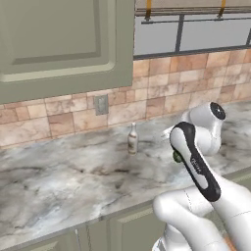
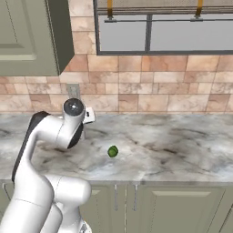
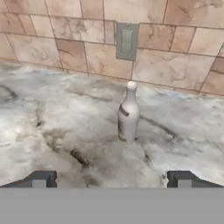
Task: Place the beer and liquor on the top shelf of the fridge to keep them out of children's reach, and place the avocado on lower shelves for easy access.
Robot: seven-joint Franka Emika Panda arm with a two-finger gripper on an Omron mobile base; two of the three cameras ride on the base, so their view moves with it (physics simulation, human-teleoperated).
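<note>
**Open gripper facing the bottle**

The gripper [image 3: 111, 179] has its fingers [image 3: 38, 178] spread wide, holding and touching nothing. The pale bottle [image 3: 127, 114] stands upright on the marble counter [image 3: 52, 127], ahead between the fingertips. The avocado [image 2: 113, 151] lies right of the bottle, well apart

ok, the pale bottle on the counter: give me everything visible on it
The bottle is pale off-white with a narrow neck, a rounded lip at the top and a wider body bearing a darker label band. The material looks matte, ceramic or frosted glass; I cannot tell which. It stands upright on the marble counter, below the wall outlet, clear of the tiled backsplash. Nothing touches it but the counter. The open hand faces it from short of it.
</note>
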